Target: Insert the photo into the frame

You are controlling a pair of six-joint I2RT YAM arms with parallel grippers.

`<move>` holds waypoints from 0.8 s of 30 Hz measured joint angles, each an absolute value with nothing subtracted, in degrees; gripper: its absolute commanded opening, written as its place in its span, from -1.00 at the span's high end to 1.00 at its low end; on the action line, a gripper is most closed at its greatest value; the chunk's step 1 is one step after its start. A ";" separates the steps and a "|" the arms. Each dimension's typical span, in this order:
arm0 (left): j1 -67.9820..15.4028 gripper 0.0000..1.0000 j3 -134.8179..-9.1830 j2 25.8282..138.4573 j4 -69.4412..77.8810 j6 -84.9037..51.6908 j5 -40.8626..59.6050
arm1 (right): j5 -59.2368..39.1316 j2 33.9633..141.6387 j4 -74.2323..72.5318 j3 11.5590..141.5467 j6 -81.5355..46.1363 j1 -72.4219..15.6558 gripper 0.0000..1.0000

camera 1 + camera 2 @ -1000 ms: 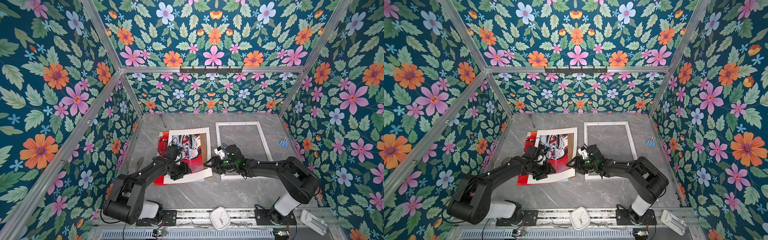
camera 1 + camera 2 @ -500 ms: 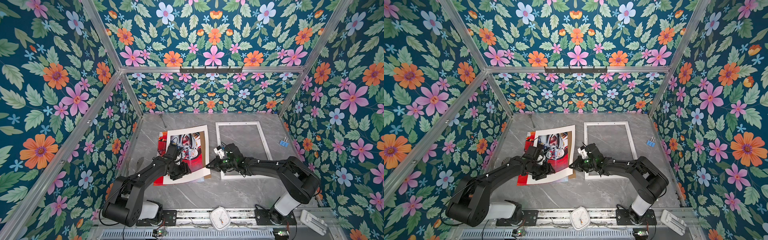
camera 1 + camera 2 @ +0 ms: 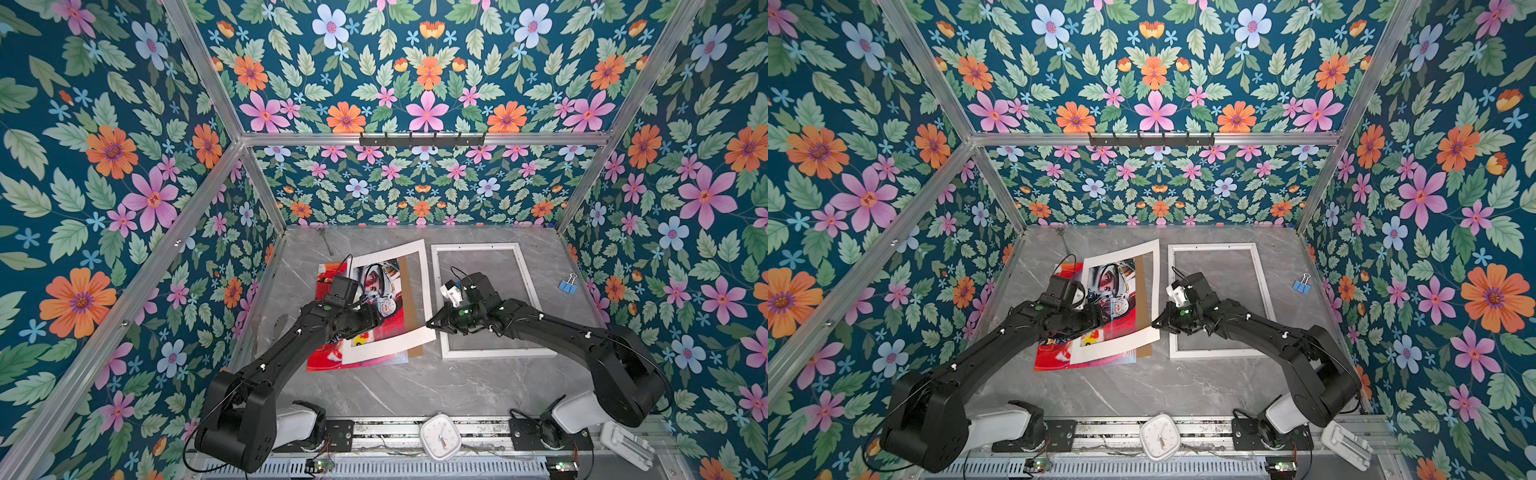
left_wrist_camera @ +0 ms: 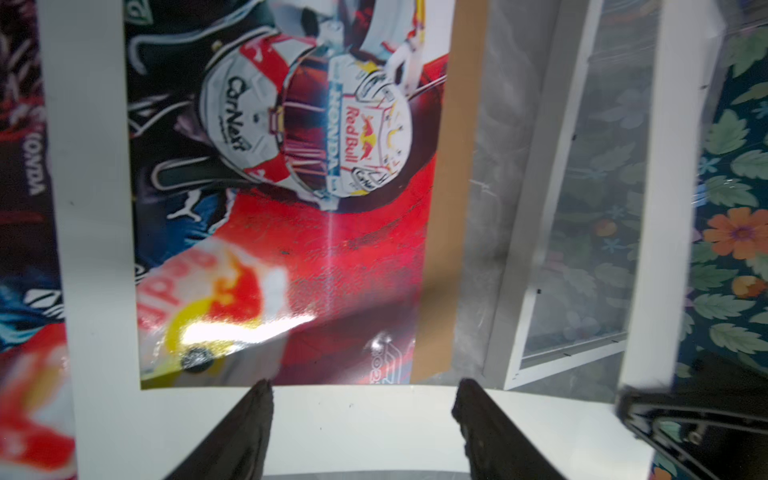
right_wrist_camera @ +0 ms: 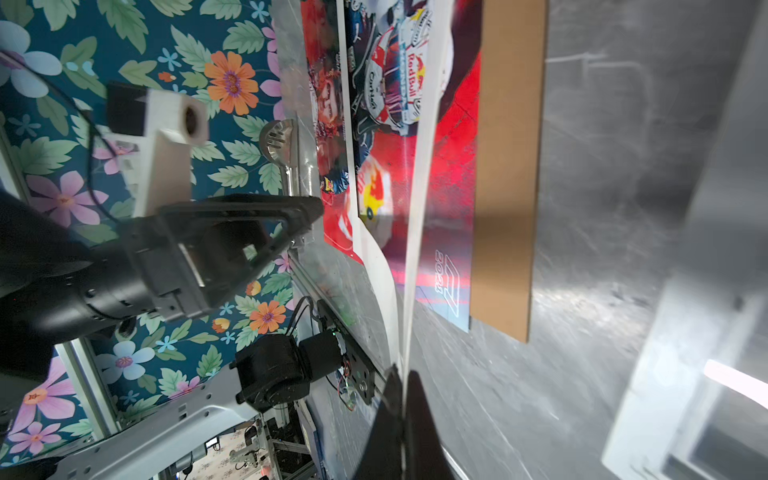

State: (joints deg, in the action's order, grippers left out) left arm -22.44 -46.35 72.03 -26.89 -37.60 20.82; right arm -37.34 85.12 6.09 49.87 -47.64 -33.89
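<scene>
Photo [image 3: 327, 360] flat under mat board [image 3: 417, 274]; right hand [image 3: 430, 326] pinching its corner; left hand [image 4: 363, 387] open above.

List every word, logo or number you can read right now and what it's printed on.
"CarNext": on the helmet pictured on the photo.
"HONDA": on the helmet's visor strip.
"Red Bull": on the helmet's side.
"ONDA", first letter cut off: on the dark suit, at the photo's edge beyond the mat board.
Year beside a logo in the photo's corner: too blurred to read.
Dial of the clock: too small to read.
</scene>
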 measured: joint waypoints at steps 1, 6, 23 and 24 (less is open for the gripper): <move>-22.55 -0.49 -46.41 71.88 -25.74 -38.28 20.82 | -37.54 84.27 7.94 49.71 -46.89 -33.08 1.00; -23.20 -0.49 -47.09 74.50 -21.17 -40.34 20.93 | -38.57 79.40 15.62 47.09 -44.29 -28.21 1.00; -24.73 -0.39 -48.88 90.24 -12.36 -39.92 24.71 | -34.65 72.10 34.92 41.87 -33.76 -12.34 1.00; -24.73 -0.37 -49.06 90.96 -12.38 -39.31 25.10 | -33.45 72.73 35.57 42.30 -32.86 -12.32 1.00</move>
